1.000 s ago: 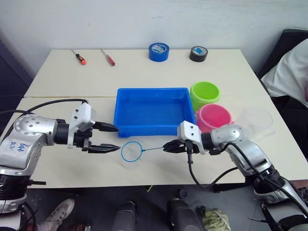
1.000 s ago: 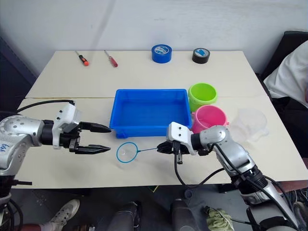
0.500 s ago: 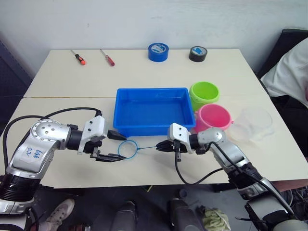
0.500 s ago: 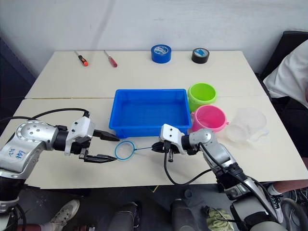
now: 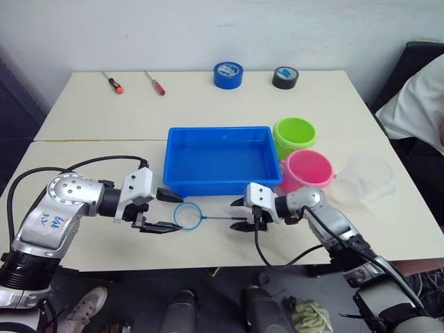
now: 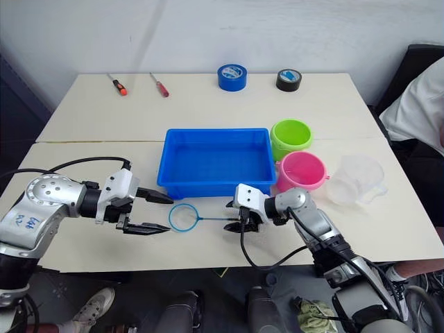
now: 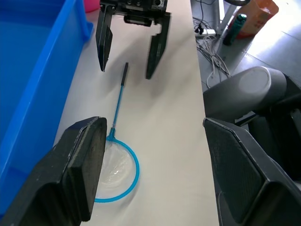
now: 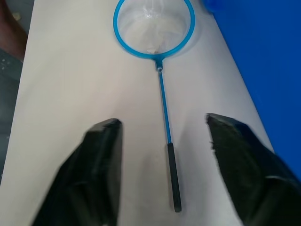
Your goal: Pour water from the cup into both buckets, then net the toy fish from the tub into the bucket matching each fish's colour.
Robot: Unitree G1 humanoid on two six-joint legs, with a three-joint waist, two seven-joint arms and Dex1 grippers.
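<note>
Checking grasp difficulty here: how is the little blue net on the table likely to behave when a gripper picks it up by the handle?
The net looks very light: thin stick, small hoop, sheer mesh. It lies flat on the table, so pinching the slim handle may be fiddly. The mesh probably sags; the hoop likely holds its shape.

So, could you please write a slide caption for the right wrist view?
Open right gripper above the net lying flat on the table.

Both tools gape – left (image 5: 164, 211), right (image 5: 238, 214) (facing inward)
</note>
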